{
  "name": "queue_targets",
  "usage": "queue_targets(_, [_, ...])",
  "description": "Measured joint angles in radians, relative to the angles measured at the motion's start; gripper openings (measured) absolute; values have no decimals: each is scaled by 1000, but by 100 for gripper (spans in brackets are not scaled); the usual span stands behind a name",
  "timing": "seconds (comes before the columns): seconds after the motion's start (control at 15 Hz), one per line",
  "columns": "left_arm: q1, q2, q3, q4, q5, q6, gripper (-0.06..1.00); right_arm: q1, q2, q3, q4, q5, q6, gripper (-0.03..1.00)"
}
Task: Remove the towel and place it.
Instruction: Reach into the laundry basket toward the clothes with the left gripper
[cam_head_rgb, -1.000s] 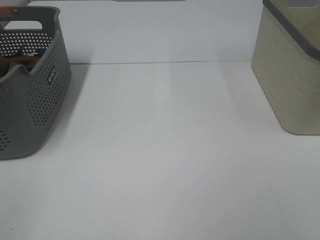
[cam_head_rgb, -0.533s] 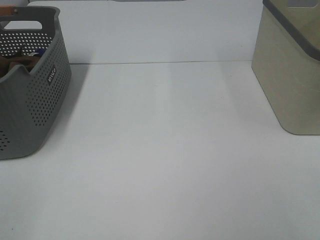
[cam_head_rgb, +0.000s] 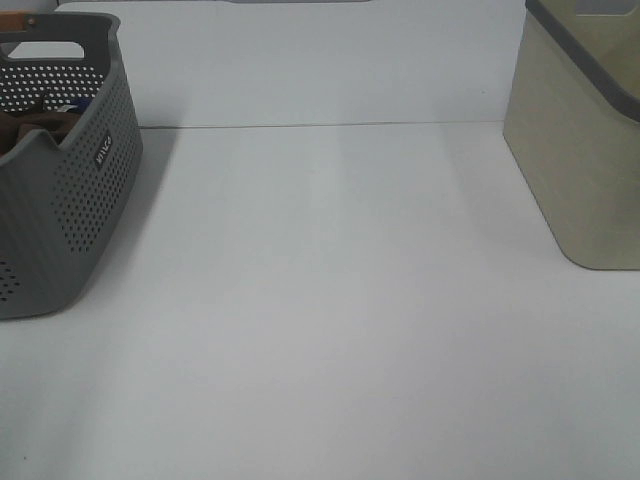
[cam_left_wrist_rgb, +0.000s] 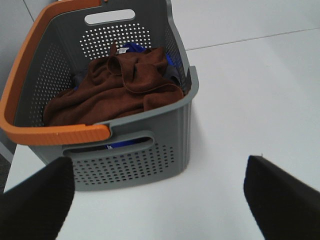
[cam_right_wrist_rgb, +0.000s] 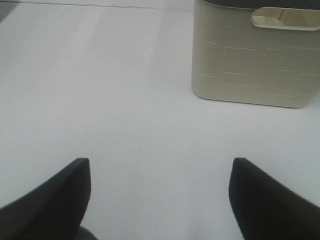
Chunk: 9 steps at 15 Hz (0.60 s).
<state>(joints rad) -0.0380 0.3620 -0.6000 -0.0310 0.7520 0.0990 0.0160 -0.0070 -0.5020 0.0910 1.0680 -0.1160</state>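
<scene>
Both released and empty, your left gripper (cam_left_wrist_rgb: 155, 172) faces the towel (cam_left_wrist_rgb: 115, 87) heaped in the basket (cam_left_wrist_rgb: 131, 167) at the worktop's left edge for pickup, while your right gripper (cam_right_wrist_rgb: 161, 167) idles.

Brown towel (cam_left_wrist_rgb: 112, 87) — grey perforated basket (cam_left_wrist_rgb: 131, 165), orange rim; beige bin (cam_right_wrist_rgb: 252, 57).

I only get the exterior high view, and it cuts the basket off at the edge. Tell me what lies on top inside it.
Observer: The towel, dark brown and crumpled, lies on top inside the grey basket.
Operator: Report the left end effector.
Observer: The left end effector is open and empty, pointed at the basket.
Operator: Now the right one.
Observer: The right end effector is open and empty over bare table, facing the beige bin.
</scene>
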Motion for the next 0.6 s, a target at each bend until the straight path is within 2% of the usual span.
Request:
queue_targets(0.13, [0,189,-63,19,-65,0,87,0,0,0,0,0,0,73])
queue_targets(0.6, [0,818,-479,57,-77,-11,87,0,0,0,0,0,0,73])
